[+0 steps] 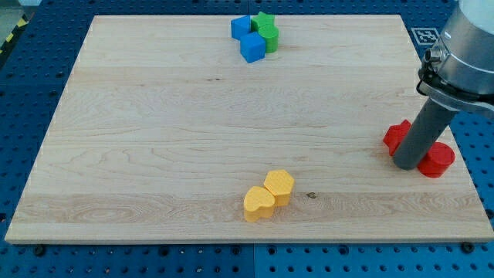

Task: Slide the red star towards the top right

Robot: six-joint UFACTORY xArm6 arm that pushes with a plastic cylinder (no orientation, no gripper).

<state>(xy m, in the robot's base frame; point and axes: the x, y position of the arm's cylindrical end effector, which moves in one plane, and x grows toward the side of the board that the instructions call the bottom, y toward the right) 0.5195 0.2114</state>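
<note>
**Rod planted between two red pieces at the board's right edge**

Standing at the view's right side of the pale wooden board [193, 147], my tip [405, 165] rests on the surface between two red blocks. It is a bare dark rod with nothing to clench or release, and it carries nothing; its lower end presses against red plastic on both sides.

To the tip's left, the red star block [396, 137] shows only a couple of its points, the rest being hidden behind the rod. It sits near the board's right edge, a little below mid-height. To the tip's right and slightly lower lies a red cylinder-like block [438, 160], rounded in outline and close to the board's edge.

Counted by colour, there are two red pieces, two yellow, two blue and two green. A yellow heart block [258, 203] and a yellow hexagonal block [279, 186] touch each other near the view's bottom centre. At the top centre, a blue block [241, 27] and a blue cube [252, 48] cluster tightly with a green star block [265, 21] and a green rounded block [270, 36].

A black-and-white square marker [424, 35] lies off the board's top right corner on the blue perforated table [31, 85]; it carries no legible writing.
</note>
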